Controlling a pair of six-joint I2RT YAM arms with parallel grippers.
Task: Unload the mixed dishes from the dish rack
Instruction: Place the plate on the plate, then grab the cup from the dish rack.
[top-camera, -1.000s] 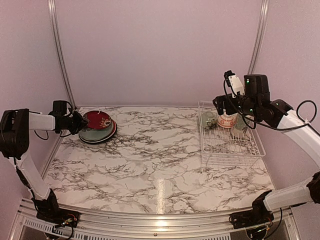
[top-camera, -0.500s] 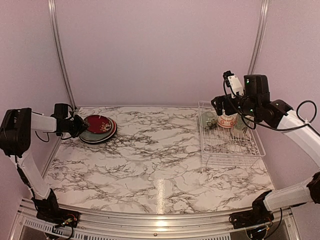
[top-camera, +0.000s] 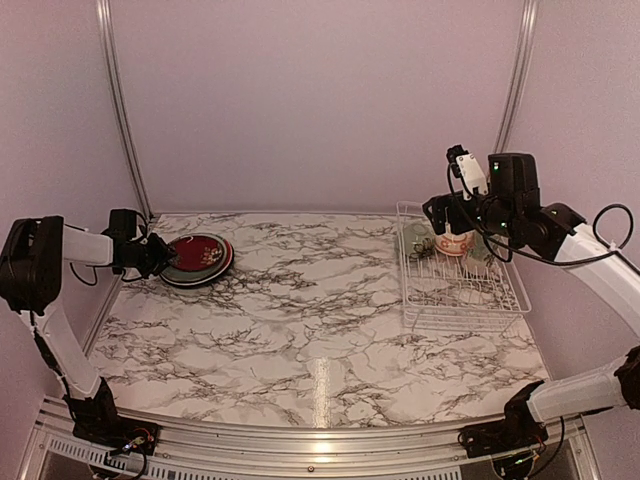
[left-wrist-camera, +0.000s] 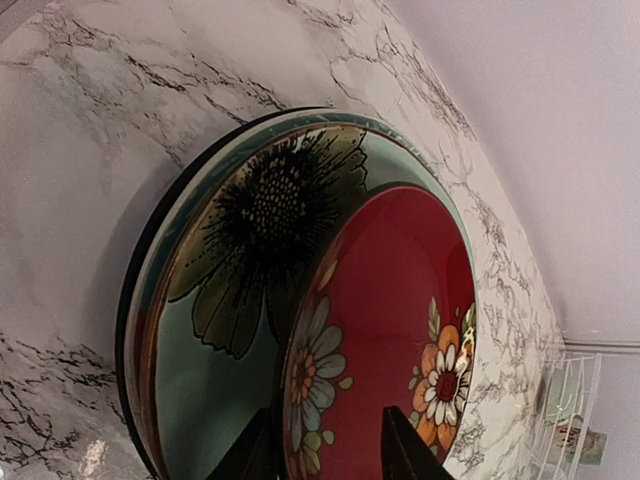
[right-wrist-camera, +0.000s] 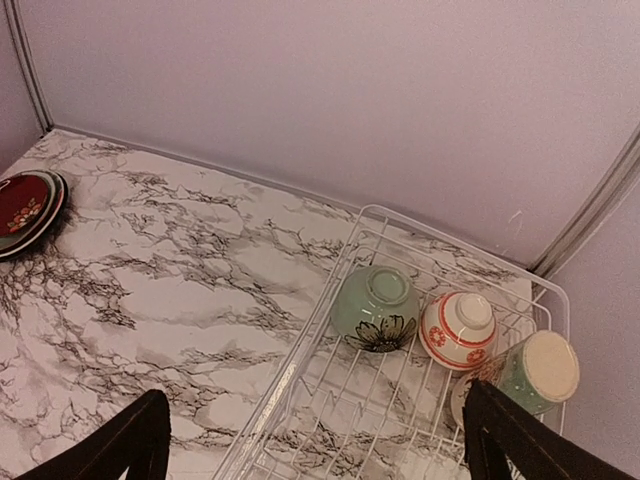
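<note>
The dark red flowered plate (left-wrist-camera: 400, 300) lies on top of a pale green plate (left-wrist-camera: 230, 330) with a black flower, over a black-rimmed plate (left-wrist-camera: 124, 310). This stack (top-camera: 200, 260) sits at the far left of the table. My left gripper (top-camera: 153, 256) is at the stack's left side, its fingers on either side of the red plate's rim (left-wrist-camera: 325, 450). The white wire dish rack (top-camera: 465, 312) holds a pale green bowl (right-wrist-camera: 376, 305), an orange-red-and-white bowl (right-wrist-camera: 459, 330) and a pale green cup (right-wrist-camera: 535, 372) lying on its side. My right gripper (right-wrist-camera: 320, 450) is open and empty above the rack.
The marble tabletop (top-camera: 310, 300) stretches between the plate stack and the rack. Pale walls and metal posts (top-camera: 120, 110) close in the back and sides. The rack's near half (right-wrist-camera: 380, 440) holds only bare wire dividers.
My left gripper has lowered the dark red plate down onto the stack, still partly tilted. The right arm has barely moved.
</note>
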